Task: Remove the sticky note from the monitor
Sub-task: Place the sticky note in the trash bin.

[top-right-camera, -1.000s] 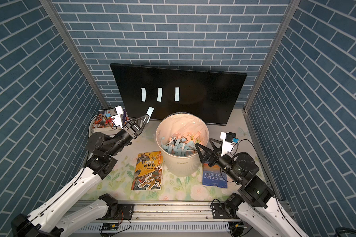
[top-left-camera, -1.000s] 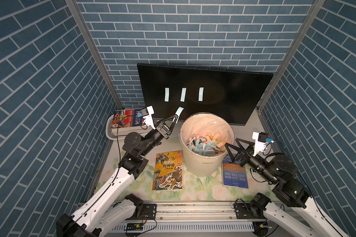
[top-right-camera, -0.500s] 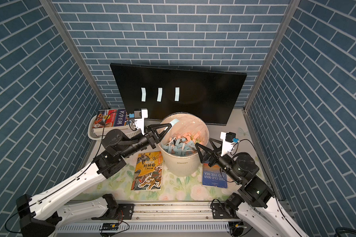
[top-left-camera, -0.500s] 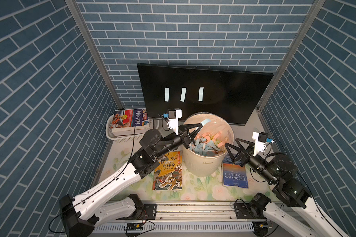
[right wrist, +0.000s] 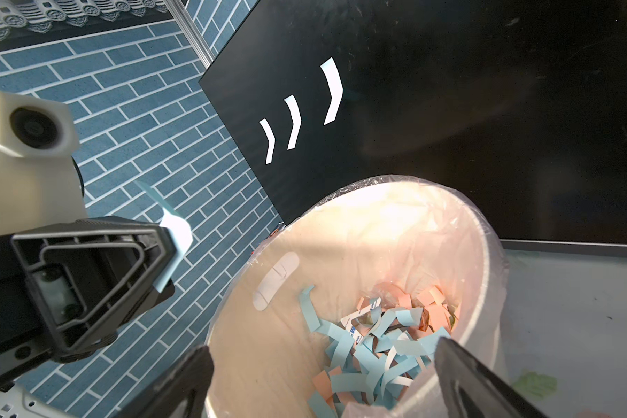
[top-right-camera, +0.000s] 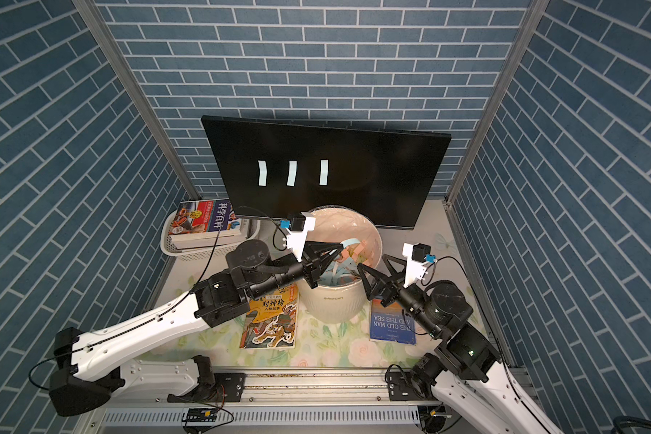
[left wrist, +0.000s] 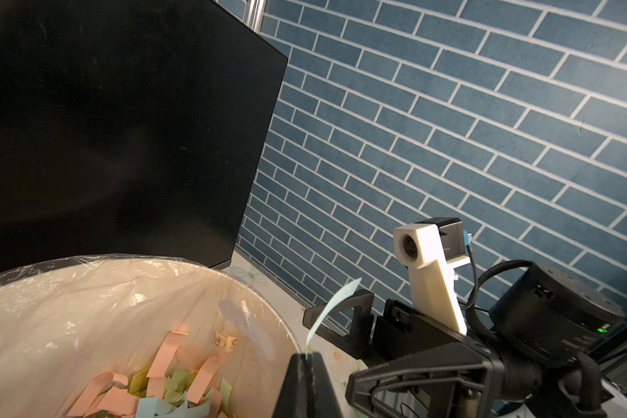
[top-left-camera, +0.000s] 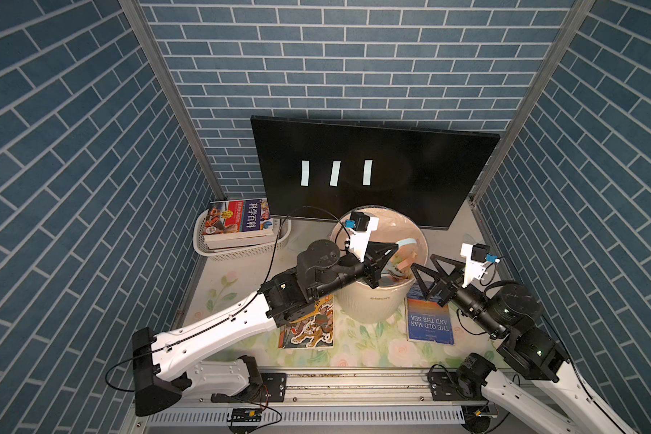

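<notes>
The monitor [top-left-camera: 410,176] [top-right-camera: 373,176] stands at the back with three pale sticky notes [top-left-camera: 335,173] [top-right-camera: 292,173] [right wrist: 293,123] in a row on its left half. My left gripper [top-left-camera: 394,247] [top-right-camera: 341,247] [left wrist: 306,356] is shut on another pale blue sticky note [left wrist: 332,304] [right wrist: 174,235], which sticks out past its tips. It hovers over the middle of the white bin [top-left-camera: 421,240] [left wrist: 261,300]. My right gripper [top-left-camera: 422,262] [right wrist: 321,356] stands open and empty at the bin's right rim.
The bag-lined bin holds several blue and pink paper strips [right wrist: 377,343]. A white basket of books [top-left-camera: 241,251] sits at the back left. Two books lie on the floral mat, an orange book [top-left-camera: 309,323] and a blue book [top-left-camera: 429,319]. Brick walls close in on both sides.
My left arm has swung right, from in front of the monitor's lower left to over the bin, carrying the note. The right arm has not moved.
</notes>
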`<state>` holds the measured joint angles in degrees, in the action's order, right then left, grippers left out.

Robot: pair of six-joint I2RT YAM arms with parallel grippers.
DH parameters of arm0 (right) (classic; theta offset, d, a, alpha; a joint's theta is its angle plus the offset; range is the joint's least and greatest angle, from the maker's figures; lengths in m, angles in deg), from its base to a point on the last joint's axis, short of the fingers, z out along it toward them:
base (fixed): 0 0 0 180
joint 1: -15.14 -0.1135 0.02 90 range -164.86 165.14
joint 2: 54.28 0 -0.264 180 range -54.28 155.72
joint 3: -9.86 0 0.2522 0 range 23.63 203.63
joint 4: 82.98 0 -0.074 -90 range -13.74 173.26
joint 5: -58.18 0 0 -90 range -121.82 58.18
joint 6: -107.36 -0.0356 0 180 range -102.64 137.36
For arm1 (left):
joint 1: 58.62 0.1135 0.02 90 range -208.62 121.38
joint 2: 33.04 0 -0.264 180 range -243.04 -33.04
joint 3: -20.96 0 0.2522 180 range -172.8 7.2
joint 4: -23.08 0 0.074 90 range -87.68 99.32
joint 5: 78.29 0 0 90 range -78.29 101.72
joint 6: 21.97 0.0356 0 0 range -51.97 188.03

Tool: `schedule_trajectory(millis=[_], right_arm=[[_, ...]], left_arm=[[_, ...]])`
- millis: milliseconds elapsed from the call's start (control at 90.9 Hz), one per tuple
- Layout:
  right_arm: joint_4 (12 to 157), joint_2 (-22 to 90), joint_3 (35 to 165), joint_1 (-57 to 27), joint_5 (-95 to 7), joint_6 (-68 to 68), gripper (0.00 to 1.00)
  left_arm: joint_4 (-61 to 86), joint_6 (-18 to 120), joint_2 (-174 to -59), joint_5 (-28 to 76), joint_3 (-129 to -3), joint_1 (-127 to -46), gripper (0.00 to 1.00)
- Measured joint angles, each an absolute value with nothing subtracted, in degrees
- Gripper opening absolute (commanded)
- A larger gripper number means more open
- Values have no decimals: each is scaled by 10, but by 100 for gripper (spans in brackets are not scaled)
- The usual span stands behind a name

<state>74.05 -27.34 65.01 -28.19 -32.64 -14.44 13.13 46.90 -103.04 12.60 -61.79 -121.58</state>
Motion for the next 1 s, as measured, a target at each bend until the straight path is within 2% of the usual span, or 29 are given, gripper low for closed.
schedule_trajectory(millis=[418, 583, 880, 1001], right_arm=[[740, -280, 649, -282, -325, -144, 100], [740, -280, 649, -282, -325, -144, 100], [740, -280, 649, -282, -325, -144, 100], [740, -278, 649, -282, -325, -144, 100]], left_arm=[[69, 511, -1070, 5, -652, -1228, 9], [52, 524, -1081, -32, -660, -1230, 20], [41, 538, -1088, -52, -661, -1230, 49], [40, 541, -1088, -52, -661, -1231, 54]])
